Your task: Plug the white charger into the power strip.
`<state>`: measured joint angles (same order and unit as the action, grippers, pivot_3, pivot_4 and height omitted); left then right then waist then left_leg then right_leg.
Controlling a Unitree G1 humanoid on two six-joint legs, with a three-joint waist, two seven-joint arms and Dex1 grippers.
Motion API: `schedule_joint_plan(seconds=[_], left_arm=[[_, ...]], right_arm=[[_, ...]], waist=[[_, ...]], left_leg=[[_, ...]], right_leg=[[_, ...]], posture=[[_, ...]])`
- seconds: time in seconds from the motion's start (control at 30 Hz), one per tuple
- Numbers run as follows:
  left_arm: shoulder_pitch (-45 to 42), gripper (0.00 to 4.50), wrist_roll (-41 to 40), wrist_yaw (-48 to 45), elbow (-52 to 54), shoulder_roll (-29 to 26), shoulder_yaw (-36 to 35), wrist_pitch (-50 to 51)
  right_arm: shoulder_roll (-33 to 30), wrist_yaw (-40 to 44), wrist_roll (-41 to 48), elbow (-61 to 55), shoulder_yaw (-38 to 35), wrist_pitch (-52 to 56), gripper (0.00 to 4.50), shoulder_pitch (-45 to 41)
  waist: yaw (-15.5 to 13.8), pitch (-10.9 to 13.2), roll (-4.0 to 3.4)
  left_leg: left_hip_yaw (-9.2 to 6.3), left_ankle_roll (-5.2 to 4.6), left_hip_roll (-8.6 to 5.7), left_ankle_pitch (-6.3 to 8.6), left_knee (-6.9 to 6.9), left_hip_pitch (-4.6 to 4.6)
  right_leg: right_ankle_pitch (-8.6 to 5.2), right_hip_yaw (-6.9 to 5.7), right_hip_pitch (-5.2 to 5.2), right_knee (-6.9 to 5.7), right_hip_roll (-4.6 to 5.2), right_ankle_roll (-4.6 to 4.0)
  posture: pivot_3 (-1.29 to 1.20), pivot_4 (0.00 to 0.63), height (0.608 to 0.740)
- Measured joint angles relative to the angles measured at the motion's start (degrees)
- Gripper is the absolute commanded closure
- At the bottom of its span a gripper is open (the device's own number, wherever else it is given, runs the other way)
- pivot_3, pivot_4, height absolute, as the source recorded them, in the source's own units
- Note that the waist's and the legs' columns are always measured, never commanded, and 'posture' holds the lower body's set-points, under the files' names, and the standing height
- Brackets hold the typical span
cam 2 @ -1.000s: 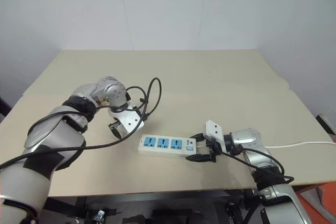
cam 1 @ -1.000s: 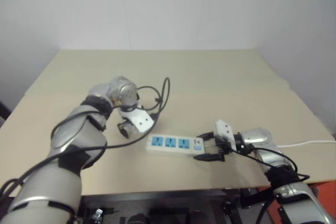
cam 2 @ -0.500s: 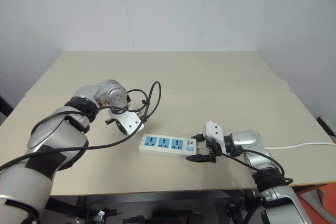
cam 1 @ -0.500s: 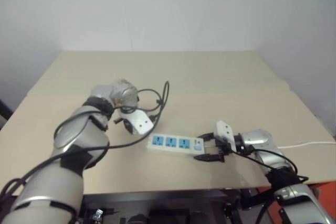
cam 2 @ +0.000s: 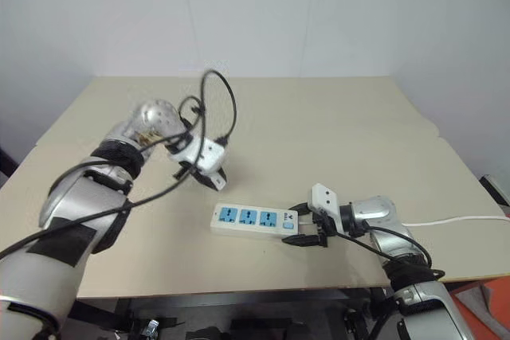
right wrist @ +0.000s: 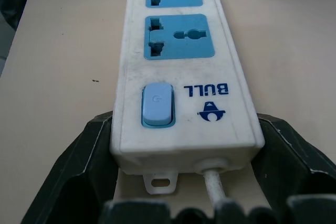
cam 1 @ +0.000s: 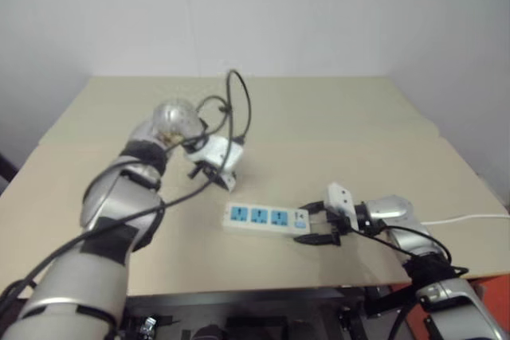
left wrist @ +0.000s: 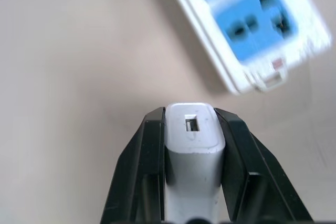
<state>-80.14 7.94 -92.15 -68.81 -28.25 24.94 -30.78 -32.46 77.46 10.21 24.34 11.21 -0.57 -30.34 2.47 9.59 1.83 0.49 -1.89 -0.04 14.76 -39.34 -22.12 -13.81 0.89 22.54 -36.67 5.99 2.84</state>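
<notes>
Left gripper (left wrist: 191, 174) clamps the charger (left wrist: 193, 145), held in the air above the bench (cam 2: 319, 117), off the strip's (cam 2: 253, 220) far end. Right gripper (right wrist: 184, 182) grips the strip's switch end, strip flat on bench.

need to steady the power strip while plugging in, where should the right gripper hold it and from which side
Grip the power strip at its switch end, coming in along its length from the cord side, as the right gripper does now. The bar is narrow enough for the fingers to flank its long sides, and that leaves all three blue sockets clear for the white charger in the left gripper.
</notes>
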Motion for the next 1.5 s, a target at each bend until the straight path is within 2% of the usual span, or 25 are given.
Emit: schedule_joint_plan(seconds=[0.1, 0.23, 0.3, 0.43, 0.53, 0.77, 1.0, 1.2, 1.5], left_arm=[[-0.5, 3.47, -13.2, -0.1, 5.6, -3.4, -5.9, 12.1], [2.7, 3.47, -28.7, -0.1, 14.9, -6.3, -19.1, 29.0], [7.5, 3.47, -32.5, 0.8, 19.2, -6.8, -23.8, 35.7], [23.0, 3.47, -41.7, 6.9, 32.2, -6.1, -31.3, 52.6], [30.7, 3.47, -45.2, 10.6, 38.7, -4.6, -33.7, 59.0], [36.4, 3.47, -46.0, 8.3, 41.8, -0.8, -33.1, 59.5], [35.3, 3.47, -40.7, 0.9, 36.3, 1.8, -26.2, 52.4], [30.6, 3.47, -38.2, 0.1, 30.2, 3.6, -23.6, 46.6], [31.0, 3.47, -37.7, 0.1, 27.5, 4.7, -19.9, 41.3]], right_arm=[[1.0, 0.0, 0.0, 2.7, 0.1, -0.5, 1.09, -1.6], [3.9, -0.6, -1.1, 8.2, 0.4, -1.4, 1.09, -5.8], [5.1, -0.9, -1.7, 10.5, 0.6, -2.2, 1.09, -7.1], [7.8, -2.0, -2.9, 16.2, 0.6, -4.1, 1.09, -10.6], [8.9, -2.5, -3.5, 19.7, 0.4, -5.6, 1.09, -12.6], [10.2, -2.1, -4.5, 23.4, -0.1, -7.8, 1.09, -14.3], [10.0, 1.0, -4.5, 23.0, -0.4, -7.7, 1.09, -14.3], [9.8, 1.9, -4.7, 23.5, -0.5, -8.9, 1.09, -14.4], [9.9, 2.5, -5.1, 23.7, -0.5, -10.2, 1.09, -14.4]], waist=[[0.3, 0.0, 0.0], [1.1, 0.0, -0.05], [1.5, 0.0, -0.05], [2.1, 0.0, -0.06], [1.7, 0.0, -0.01], [1.5, 0.0, -0.01], [1.5, -0.1, -0.02], [1.3, -0.1, -0.02], [1.4, -0.1, -0.02]], left_leg=[[-0.04, 0.0, 0.02, 0.0, 0.0, 0.03], [-0.04, 0.01, 0.08, 0.0, 0.02, 0.19], [-0.04, 0.01, 0.09, -0.01, 0.04, 0.29], [-0.03, 0.03, 0.37, -0.01, 0.07, 0.37], [-0.05, 0.11, 0.58, 0.0, 0.07, 0.29], [0.07, 0.28, 0.77, 0.02, 0.08, 0.34], [0.14, 0.35, 0.79, 0.05, 0.17, 0.23], [0.14, 0.35, 0.79, 0.06, 0.17, 0.13], [0.16, 0.35, 0.81, 0.06, 0.17, 0.1]], right_leg=[[-0.01, 0.0, 0.02, -0.01, 0.0, 0.01], [-0.02, 0.01, -0.04, -0.07, -0.03, 0.02], [-0.03, 0.01, -0.08, -0.11, -0.05, 0.04], [0.0, 0.1, -0.09, -0.42, -0.2, 0.0], [0.05, 0.07, -0.03, -0.39, -0.36, -0.09], [0.23, 0.08, -0.08, -0.1, -0.71, -0.39], [0.23, 0.08, 0.02, -0.01, -0.75, -0.41], [0.23, 0.08, 0.1, -0.01, -0.74, -0.4], [0.23, 0.1, 0.15, -0.02, -0.75, -0.4]], posture=[[0.0, 0.15, 0.74], [0.0, 0.15, 0.74], [0.0, 0.15, 0.74], [0.0, 0.15, 0.74], [0.0, 0.15, 0.74], [0.0, 0.15, 0.74], [0.0, 0.15, 0.74], [0.0, 0.15, 0.74], [0.0, 0.15, 0.74]])
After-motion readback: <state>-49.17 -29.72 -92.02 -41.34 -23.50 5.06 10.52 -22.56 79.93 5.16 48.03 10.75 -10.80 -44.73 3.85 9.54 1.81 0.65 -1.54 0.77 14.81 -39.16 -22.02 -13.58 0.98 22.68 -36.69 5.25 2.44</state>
